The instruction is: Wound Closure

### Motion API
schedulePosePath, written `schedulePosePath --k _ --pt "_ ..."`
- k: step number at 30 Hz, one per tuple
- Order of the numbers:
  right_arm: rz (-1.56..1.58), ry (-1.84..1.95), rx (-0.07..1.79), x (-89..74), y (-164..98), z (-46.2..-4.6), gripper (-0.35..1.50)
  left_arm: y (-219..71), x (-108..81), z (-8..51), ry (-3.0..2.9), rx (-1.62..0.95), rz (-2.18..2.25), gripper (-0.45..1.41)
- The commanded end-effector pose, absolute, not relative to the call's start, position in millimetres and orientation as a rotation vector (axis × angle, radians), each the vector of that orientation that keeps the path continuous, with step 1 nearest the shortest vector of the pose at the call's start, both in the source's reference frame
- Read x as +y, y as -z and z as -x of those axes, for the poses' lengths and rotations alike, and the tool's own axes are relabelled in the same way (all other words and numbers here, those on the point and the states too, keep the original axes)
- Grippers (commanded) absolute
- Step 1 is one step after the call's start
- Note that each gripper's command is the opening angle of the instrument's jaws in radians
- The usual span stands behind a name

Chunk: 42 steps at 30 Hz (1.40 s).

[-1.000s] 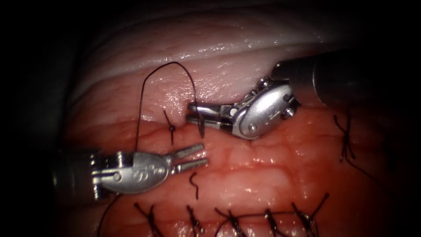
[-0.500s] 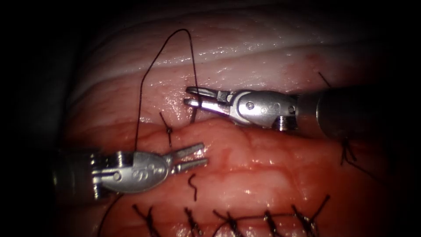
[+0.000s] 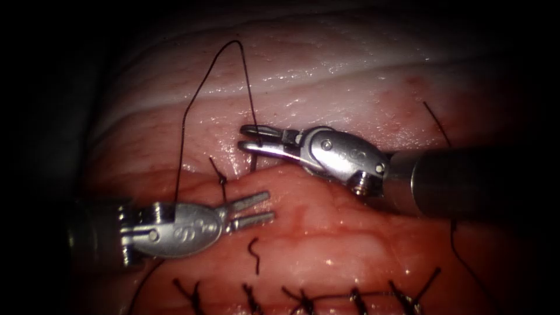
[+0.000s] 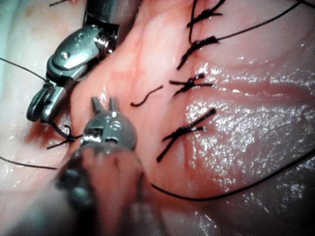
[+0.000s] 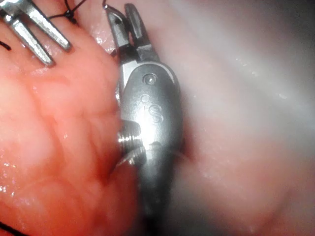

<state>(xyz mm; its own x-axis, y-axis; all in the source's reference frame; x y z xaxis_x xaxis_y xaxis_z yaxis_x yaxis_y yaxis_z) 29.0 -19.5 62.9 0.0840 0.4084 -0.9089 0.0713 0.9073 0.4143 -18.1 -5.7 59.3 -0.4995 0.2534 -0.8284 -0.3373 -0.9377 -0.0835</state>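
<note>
Pale, wet tissue (image 3: 326,87) as ground, redder toward the near side. Cut (image 3: 274,169) running across as a dark crease, closed at one spot by a knot (image 3: 223,179) with two short ends.

Dark thread (image 3: 192,99) standing up from the tissue in a tall, narrow loop. One leg dropping behind the left tool's body, the other coming down to the needle in the right tool (image 3: 242,137), just beside the knot on its right.

Right tool's jaws narrow, nearly together, holding the needle at the thread's end, tips pointing left, shaft reaching in from the right above the cut.

Left tool (image 3: 269,205) lying level below the cut, jaws spread in a wide V, holding nothing, tips just right of the knot and apart from the thread.

Short loose piece of thread (image 3: 254,256), curled like a hook, lying on the tissue below the left tool's jaws.

Farther out, along the near edge, a row of stitches (image 3: 303,297) with dark knots and cut ends.
</note>
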Motion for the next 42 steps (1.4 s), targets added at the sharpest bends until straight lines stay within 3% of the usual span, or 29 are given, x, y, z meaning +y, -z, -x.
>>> schedulePosePath --k 1,26,42 --pt "-0.418 -0.248 1.471 -19.8 -63.2 -29.8 -0.35 -59.9 -5.7 18.6 -2.456 0.127 1.337 -0.06" --pt "-0.727 -0.285 1.347 -21.5 -65.2 -29.1 -0.35 -60.1 -5.8 18.4 -2.458 0.129 1.338 -0.08" --pt "-0.537 -0.027 1.461 -22.7 -63.0 -29.1 -0.35 -60.2 -5.9 18.4 -2.459 0.133 1.335 -0.08"
